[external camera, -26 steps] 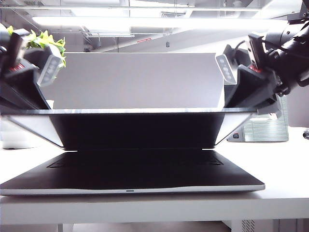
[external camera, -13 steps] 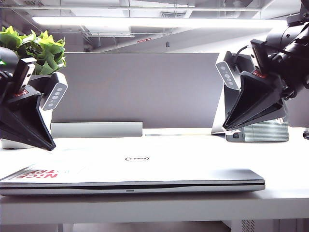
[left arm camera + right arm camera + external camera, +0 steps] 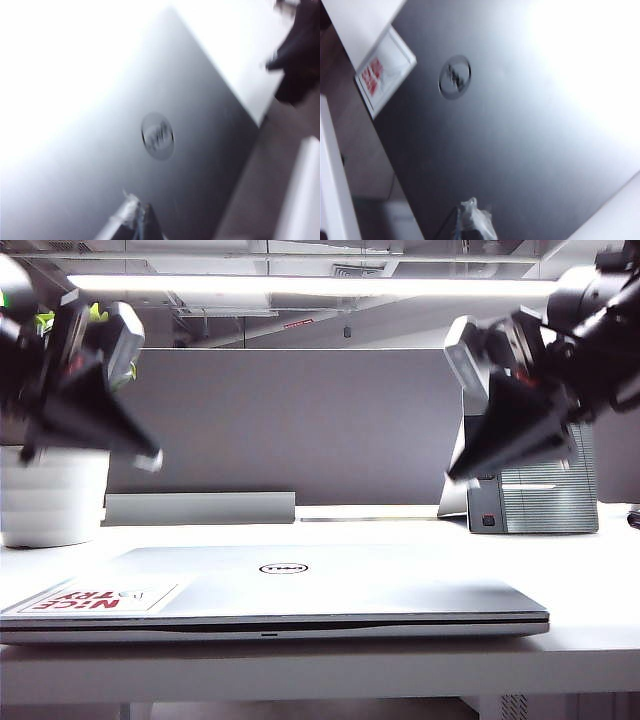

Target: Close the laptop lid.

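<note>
Both jaws hang empty above the desk [image 3: 600, 640], fully shut: left gripper [image 3: 150, 460], right gripper [image 3: 460, 475]. The lid [image 3: 300, 585] lies flat, closed. A careless swing could strike the grey device [image 3: 545, 495].

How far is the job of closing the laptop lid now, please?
Done: the laptop lid lies flat on its base, logo up. In hand: nothing; the left gripper and right gripper hang above the table, clear of it, both fully shut. Left: apparently nothing.
</note>
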Tool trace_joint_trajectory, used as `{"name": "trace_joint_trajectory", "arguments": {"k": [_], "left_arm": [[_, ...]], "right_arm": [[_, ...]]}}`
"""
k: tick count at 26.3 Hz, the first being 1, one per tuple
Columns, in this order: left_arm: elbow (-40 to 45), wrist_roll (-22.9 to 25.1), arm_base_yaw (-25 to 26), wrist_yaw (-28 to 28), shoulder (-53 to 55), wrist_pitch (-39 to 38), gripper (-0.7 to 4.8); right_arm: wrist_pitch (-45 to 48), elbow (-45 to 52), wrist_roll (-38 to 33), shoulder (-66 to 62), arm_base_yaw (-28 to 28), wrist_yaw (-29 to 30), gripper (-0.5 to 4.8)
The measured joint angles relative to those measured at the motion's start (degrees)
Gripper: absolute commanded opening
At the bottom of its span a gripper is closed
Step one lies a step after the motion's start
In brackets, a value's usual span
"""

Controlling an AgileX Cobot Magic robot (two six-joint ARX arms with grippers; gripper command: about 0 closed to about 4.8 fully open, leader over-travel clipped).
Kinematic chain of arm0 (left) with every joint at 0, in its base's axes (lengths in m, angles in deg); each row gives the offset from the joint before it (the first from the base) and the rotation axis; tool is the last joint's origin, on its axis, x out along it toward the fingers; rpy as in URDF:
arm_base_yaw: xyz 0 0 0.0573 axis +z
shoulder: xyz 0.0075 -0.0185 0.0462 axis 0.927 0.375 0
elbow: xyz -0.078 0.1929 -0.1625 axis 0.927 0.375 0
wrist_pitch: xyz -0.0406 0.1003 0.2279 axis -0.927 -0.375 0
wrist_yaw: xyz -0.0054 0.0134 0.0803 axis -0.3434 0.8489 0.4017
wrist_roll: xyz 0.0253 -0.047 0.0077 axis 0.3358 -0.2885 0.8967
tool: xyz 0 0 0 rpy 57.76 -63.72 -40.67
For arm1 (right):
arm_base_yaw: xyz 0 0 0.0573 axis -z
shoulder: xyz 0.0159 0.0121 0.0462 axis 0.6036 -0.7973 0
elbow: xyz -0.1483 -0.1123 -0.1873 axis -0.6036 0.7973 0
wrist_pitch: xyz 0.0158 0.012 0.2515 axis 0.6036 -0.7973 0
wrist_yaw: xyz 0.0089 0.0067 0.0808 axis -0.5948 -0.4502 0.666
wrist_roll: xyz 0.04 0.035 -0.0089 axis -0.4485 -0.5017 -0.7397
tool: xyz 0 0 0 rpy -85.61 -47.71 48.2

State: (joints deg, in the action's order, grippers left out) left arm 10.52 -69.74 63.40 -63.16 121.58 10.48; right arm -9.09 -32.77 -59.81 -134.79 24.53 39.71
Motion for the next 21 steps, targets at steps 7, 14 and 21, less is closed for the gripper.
{"name": "trace_joint_trajectory", "arguments": {"k": [7,14,21], "left_arm": [[-0.4,-5.8,-0.1,14.7,-12.7,13.2,-0.05],[-0.4,-8.6,-1.9,29.2,-22.9,24.6,-0.05],[-0.3,-8.7,-7.1,47.2,-26.8,26.0,-0.05]], "right_arm": [[12.9,0.0,-9.5,7.9,0.0,-5.9,-0.01],[23.4,-0.1,-16.6,17.7,0.0,-23.6,-0.01],[25.8,-0.1,-18.8,24.6,0.0,-34.2,0.00]]}}
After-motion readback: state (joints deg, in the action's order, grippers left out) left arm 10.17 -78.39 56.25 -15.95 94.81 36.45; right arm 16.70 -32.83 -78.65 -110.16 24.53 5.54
